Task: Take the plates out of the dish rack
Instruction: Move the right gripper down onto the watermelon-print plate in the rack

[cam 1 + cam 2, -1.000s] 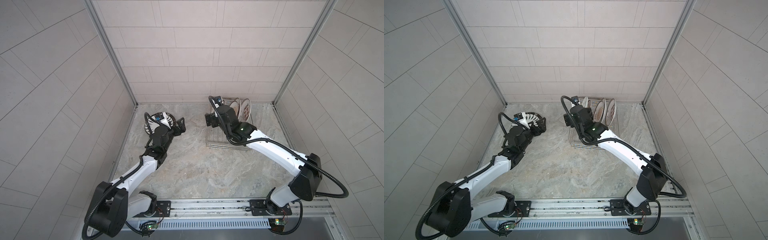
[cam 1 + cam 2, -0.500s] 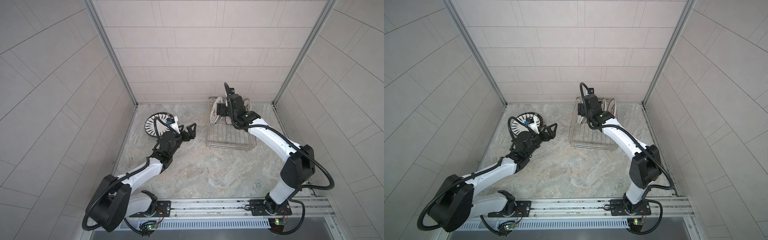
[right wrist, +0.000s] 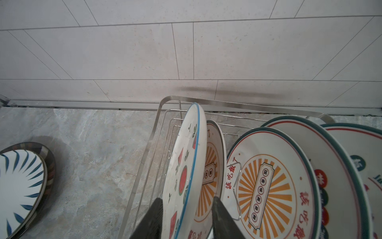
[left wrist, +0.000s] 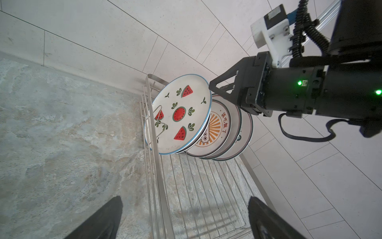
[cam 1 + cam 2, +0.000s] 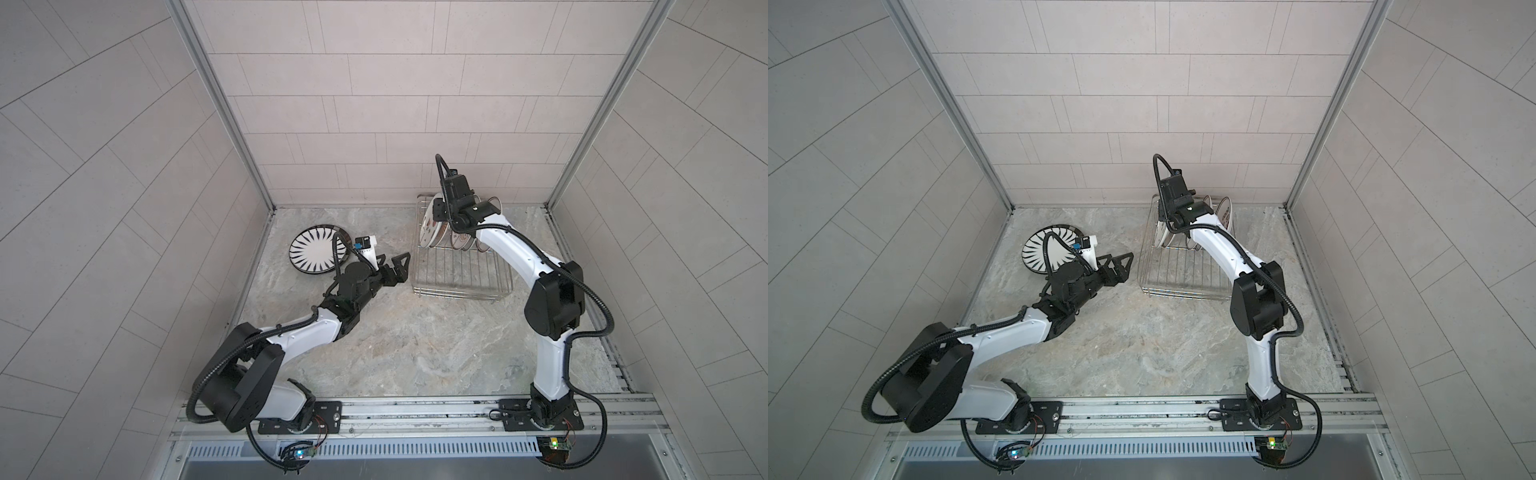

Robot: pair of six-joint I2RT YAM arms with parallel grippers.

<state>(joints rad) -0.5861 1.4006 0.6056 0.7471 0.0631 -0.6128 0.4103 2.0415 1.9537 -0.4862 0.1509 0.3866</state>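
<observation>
The silver wire dish rack [image 5: 457, 286] stands at the back right of the marble floor. Several plates stand on edge in it; the frontmost is the watermelon plate [image 4: 179, 115], with a sunburst plate [image 4: 217, 128] right behind. My right gripper [image 3: 187, 199] reaches down over the watermelon plate [image 3: 186, 165], one finger on each side of its top rim. The jaws are narrowed, and a gap still shows behind the plate. My left gripper [image 5: 401, 270] hovers wide open and empty just left of the rack. A dark-rimmed plate [image 5: 318, 253] lies flat on the floor at the back left.
The back wall runs close behind the rack [image 3: 227, 103]. More plates with sunburst [image 3: 266, 186] and red-character [image 3: 330, 175] prints fill the rack's far end. The rack's near half is bare wire [image 4: 202, 196].
My right arm swung from the rack's left side to above the plates, and its jaws narrowed around the watermelon plate's rim. My left gripper drew away from the dark-rimmed plate toward the rack.
</observation>
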